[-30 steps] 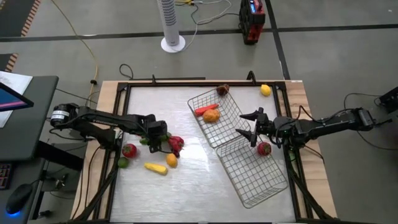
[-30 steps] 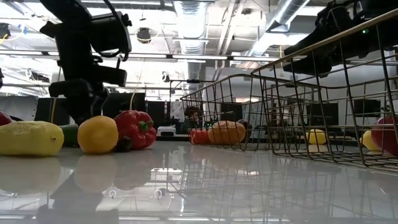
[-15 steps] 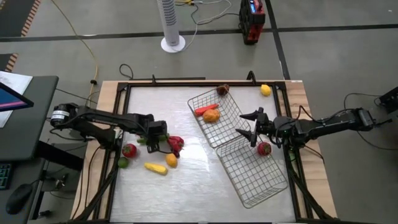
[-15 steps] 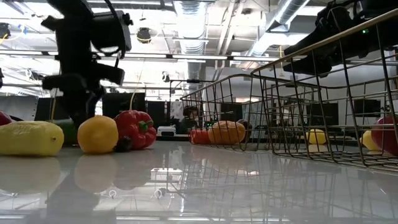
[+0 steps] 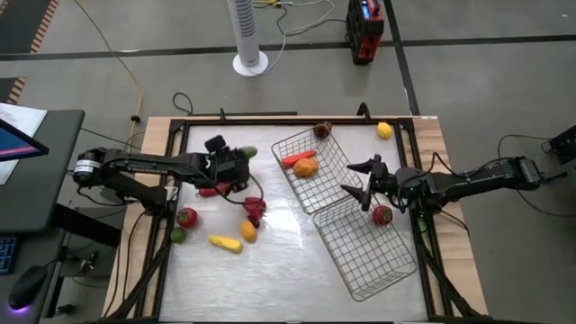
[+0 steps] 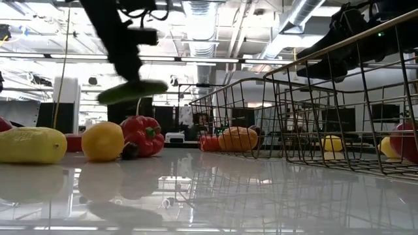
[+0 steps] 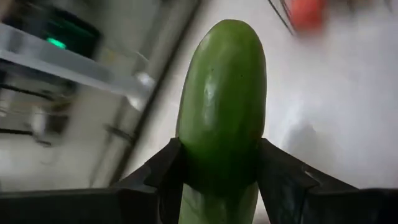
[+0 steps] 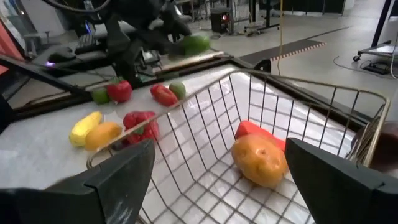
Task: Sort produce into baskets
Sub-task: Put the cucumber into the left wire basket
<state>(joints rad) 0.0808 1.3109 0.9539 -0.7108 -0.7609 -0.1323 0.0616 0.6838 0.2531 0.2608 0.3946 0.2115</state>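
Observation:
My left gripper (image 5: 238,164) is shut on a green cucumber (image 7: 224,99) and holds it in the air left of the far wire basket (image 5: 335,175). In the low view the cucumber (image 6: 134,91) hangs above the red pepper (image 6: 142,136). My right gripper (image 5: 354,180) is open and empty above the place where the far basket meets the near basket (image 5: 369,261). It looks into the far basket (image 8: 186,162), where an orange piece (image 8: 258,160) and a red piece (image 8: 255,130) lie. My left gripper pinches the cucumber's two long sides (image 7: 193,162) between its two fingers (image 7: 283,177), which lie across it. The fingers come from above, slanting about halfway between down and level. The cucumber is lifted clear of the table, nearly level, with most of its length sticking out beyond the fingers.
On the table's left lie a red pepper (image 5: 255,208), an orange fruit (image 5: 248,231), a yellow piece (image 5: 225,242), two red pieces (image 5: 186,217) (image 5: 208,190) and a green one (image 5: 178,236). A red piece (image 5: 382,214) is at the near basket's right rim. A dark piece (image 5: 322,130) and a yellow one (image 5: 384,130) lie far.
My left gripper has risen from beside the red pepper with the cucumber and gone toward the table's far edge and the far basket. The cucumber is now lifted clear of the table. A red piece that the gripper covered now shows.

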